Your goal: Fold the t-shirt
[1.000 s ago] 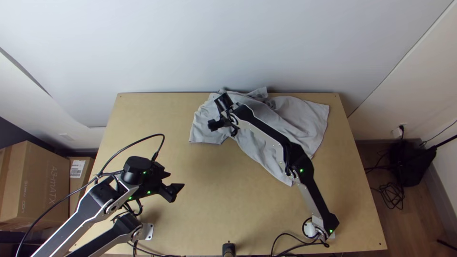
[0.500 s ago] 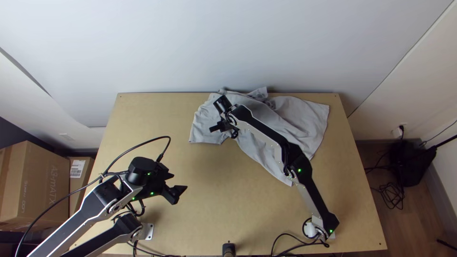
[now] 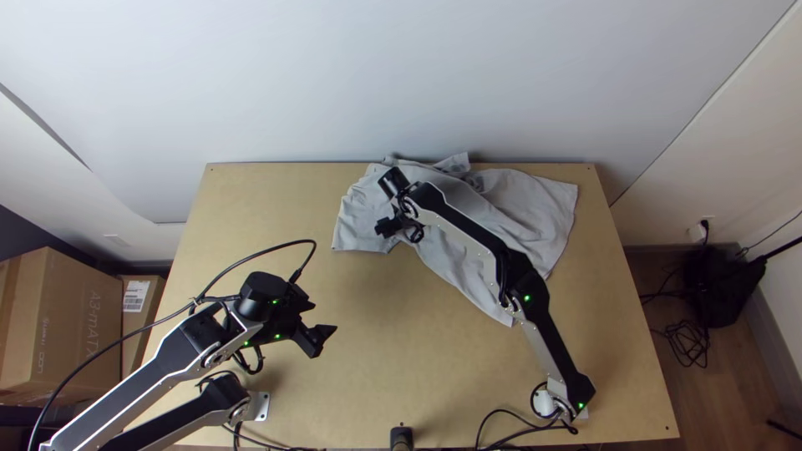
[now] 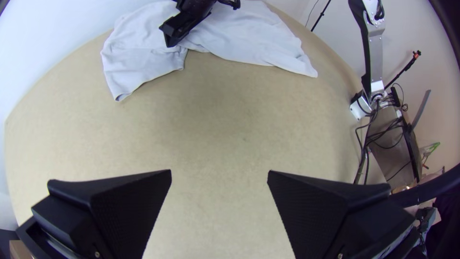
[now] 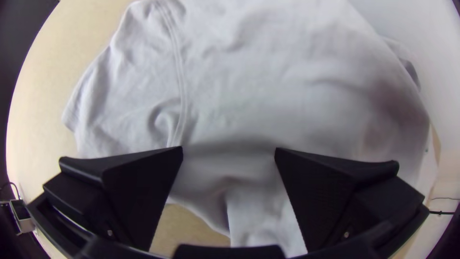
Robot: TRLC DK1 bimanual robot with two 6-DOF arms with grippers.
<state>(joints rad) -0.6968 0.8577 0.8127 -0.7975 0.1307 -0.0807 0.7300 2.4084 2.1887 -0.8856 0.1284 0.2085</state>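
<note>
The light grey t-shirt lies loosely spread and wrinkled at the table's far side, its far part bunched. My right gripper is over the shirt's left part in the top view; in the right wrist view this gripper is open above the cloth, a sleeve seam beside one finger. My left gripper hangs over bare table at the left, away from the shirt. In the left wrist view the left gripper stands open with nothing between its fingers, and the shirt lies farther off.
Bare wooden table lies in front of the shirt and to its left. The right arm's links cross above the cloth. A wall stands behind the table's far edge, and cables run by the right base.
My left gripper has moved a little to the right. The right gripper has turned and shifted slightly over the cloth, while the t-shirt lies as before.
</note>
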